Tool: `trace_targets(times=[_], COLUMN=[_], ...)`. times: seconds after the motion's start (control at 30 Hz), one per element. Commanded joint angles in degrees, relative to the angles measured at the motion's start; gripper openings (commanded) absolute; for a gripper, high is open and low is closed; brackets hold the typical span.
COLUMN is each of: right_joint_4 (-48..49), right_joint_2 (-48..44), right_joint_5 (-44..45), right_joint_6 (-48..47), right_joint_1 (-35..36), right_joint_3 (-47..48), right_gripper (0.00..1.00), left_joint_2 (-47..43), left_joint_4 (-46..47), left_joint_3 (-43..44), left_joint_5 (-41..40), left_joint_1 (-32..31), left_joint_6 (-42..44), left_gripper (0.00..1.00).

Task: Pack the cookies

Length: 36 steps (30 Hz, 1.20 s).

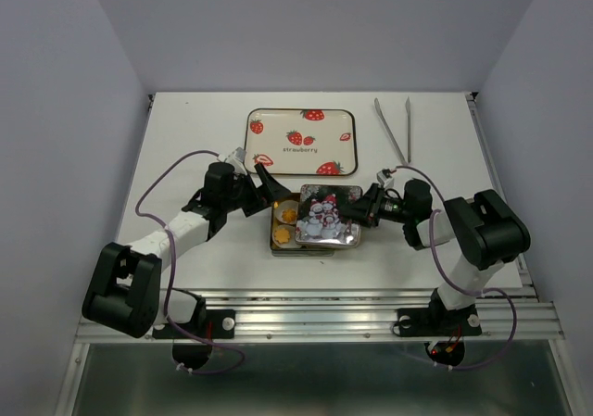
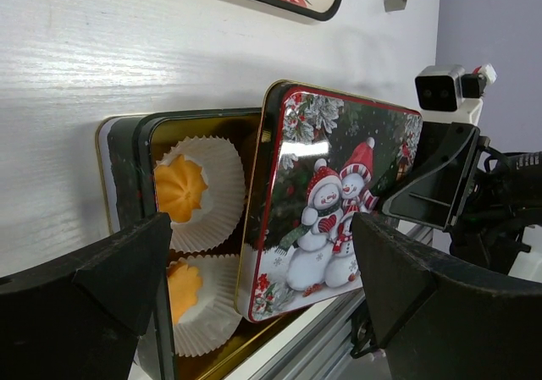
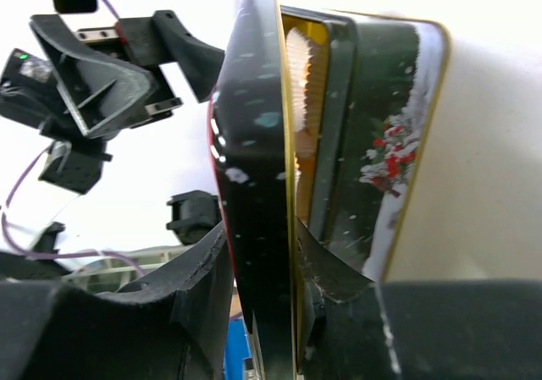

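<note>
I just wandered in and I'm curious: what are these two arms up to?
They're packing cookies into a gold tin. The right gripper holds the snowman lid in its jaws, tilted over the tin and partly covering it. The left gripper hovers open beside the tin, holding nothing. Two cookies show in paper cups.

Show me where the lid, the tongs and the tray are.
lid (image 1: 326,218): top view, on the snowman picture.
tongs (image 1: 404,153): top view, near the joined end.
tray (image 1: 324,131): top view, on bare surface between the strawberries.
</note>
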Motion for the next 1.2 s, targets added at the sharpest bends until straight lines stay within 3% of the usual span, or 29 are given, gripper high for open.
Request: trace_targets(times=[0.0, 0.17, 0.4, 1.17], right_joint_4=[-7.1, -5.5, -13.3, -29.6], right_joint_2=[-2.1, -0.7, -1.7, -0.1], right_joint_5=[1.1, -0.1, -0.3, 1.2], right_joint_6=[-5.8, -4.3, -8.8, -19.0], right_joint_1=[-0.5, -0.5, -0.5, 5.1], right_joint_3=[2.2, 2.6, 4.9, 13.4], right_gripper=[0.34, 0.42, 0.48, 0.6], left_joint_2=[0.0, 0.0, 0.7, 4.6], left_joint_4=[1.1, 1.0, -0.1, -0.1], left_joint_3=[-0.4, -0.2, 0.0, 0.8], left_joint_5=[0.1, 0.1, 0.1, 1.6], left_joint_1=[-0.4, -0.5, -0.5, -0.8], left_joint_6=[0.1, 0.5, 1.2, 2.4], left_gripper=[0.99, 0.99, 0.99, 0.99])
